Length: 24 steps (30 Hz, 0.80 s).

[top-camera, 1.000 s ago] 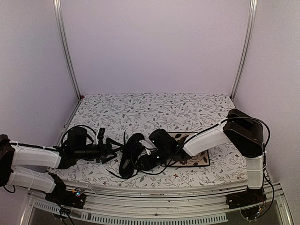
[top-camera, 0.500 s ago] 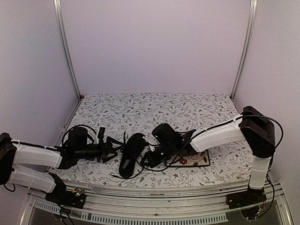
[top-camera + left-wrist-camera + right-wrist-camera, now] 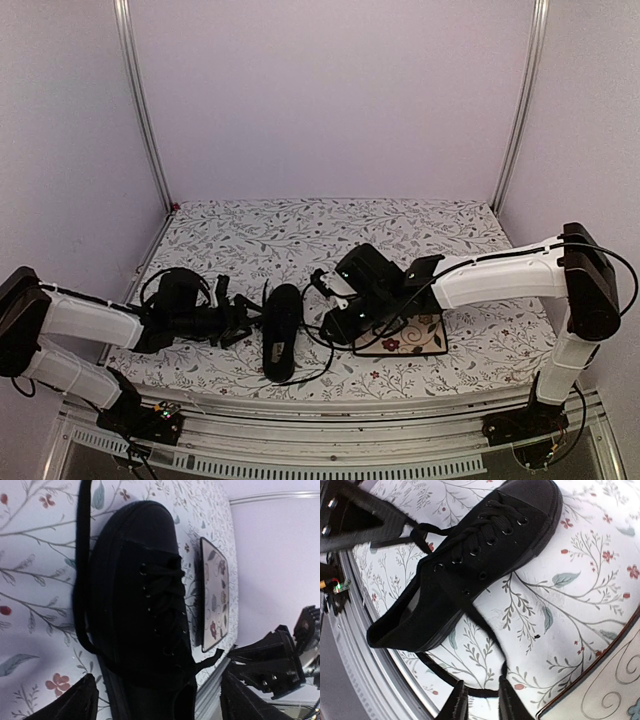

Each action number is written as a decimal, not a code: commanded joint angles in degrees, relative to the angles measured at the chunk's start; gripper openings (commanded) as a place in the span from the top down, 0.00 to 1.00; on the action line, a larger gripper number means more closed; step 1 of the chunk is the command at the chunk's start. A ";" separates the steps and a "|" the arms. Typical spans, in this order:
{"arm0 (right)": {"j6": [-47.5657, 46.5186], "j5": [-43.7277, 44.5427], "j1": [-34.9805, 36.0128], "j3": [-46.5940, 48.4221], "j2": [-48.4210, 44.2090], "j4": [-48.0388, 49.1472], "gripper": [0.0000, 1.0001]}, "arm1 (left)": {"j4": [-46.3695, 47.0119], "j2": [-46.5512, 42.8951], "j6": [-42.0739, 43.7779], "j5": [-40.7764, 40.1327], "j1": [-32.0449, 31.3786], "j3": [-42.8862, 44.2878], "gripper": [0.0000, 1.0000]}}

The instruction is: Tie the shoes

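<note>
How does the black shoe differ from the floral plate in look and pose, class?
The shoe is all black, long and narrow; the plate is pale, flat and flower-patterned. The shoe lies in plain view from above; the plate is partly hidden by the right arm. Both rest on the floral tablecloth.

Left arm (image 3: 90,320) lies low, reaching in from the shoe's (image 3: 280,325) left, left gripper (image 3: 247,322) spread wide beside it. Right arm (image 3: 500,275) stretches in from the shoe's right, wrist angled down, right gripper (image 3: 481,694) fingers narrowly parted.
</note>
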 commanded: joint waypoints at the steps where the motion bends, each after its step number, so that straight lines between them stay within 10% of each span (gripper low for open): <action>1: 1.13 0.83 -0.22 0.65 -0.19 0.55 0.69 | -17.37 -1.23 11.63 -13.74 -0.54 9.54 0.19; 7: 3.14 2.69 -0.28 -1.54 -3.50 4.89 0.50 | -31.28 8.44 23.39 -24.00 0.00 22.51 0.29; 12: 5.61 3.48 -0.50 -4.89 -6.22 8.83 0.49 | -33.50 19.05 27.55 -26.11 0.73 30.17 0.49; 24: 8.64 0.19 -0.57 -8.41 -6.77 14.35 0.49 | -38.40 29.77 31.70 -32.66 0.73 40.81 0.55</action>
